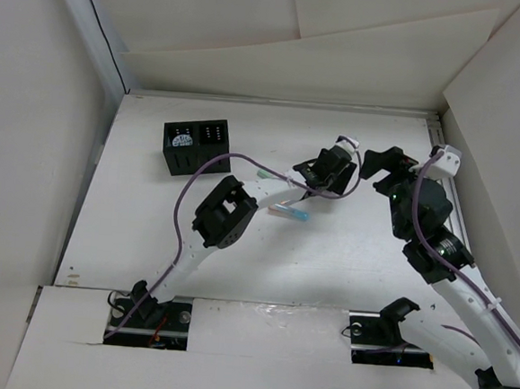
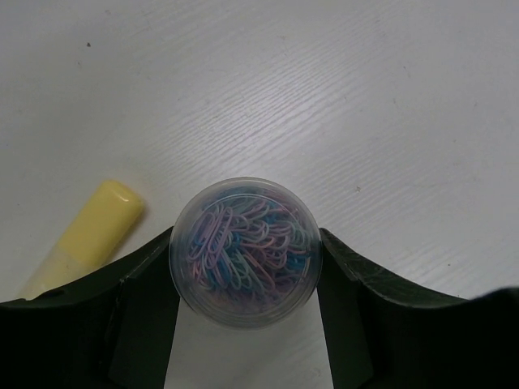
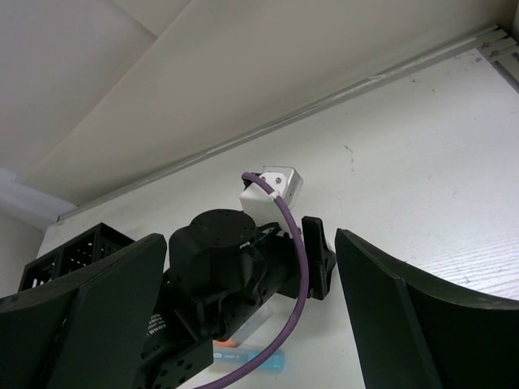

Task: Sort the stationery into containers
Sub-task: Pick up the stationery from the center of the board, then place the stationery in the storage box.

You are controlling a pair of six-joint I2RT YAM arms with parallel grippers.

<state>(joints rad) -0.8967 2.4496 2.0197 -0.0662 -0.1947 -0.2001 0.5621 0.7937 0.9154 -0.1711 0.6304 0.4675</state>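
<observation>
My left gripper (image 2: 247, 240) is shut on a small round clear tub of coloured paper clips (image 2: 243, 263), one finger on each side of it, low over the table; in the top view the gripper (image 1: 332, 167) hides the tub. A yellow marker (image 2: 91, 233) lies just left of the tub. A clear marker with a blue end (image 1: 291, 212) lies under the left forearm and also shows in the right wrist view (image 3: 261, 361). The black divided organizer (image 1: 196, 147) stands at the far left. My right gripper (image 1: 381, 161) is open and empty, just right of the left gripper.
Pale walls close in the table on the left, back and right. The left arm's purple cable (image 1: 188, 198) loops over the table's middle. In the right wrist view the left arm's wrist (image 3: 223, 267) fills the space between my open fingers.
</observation>
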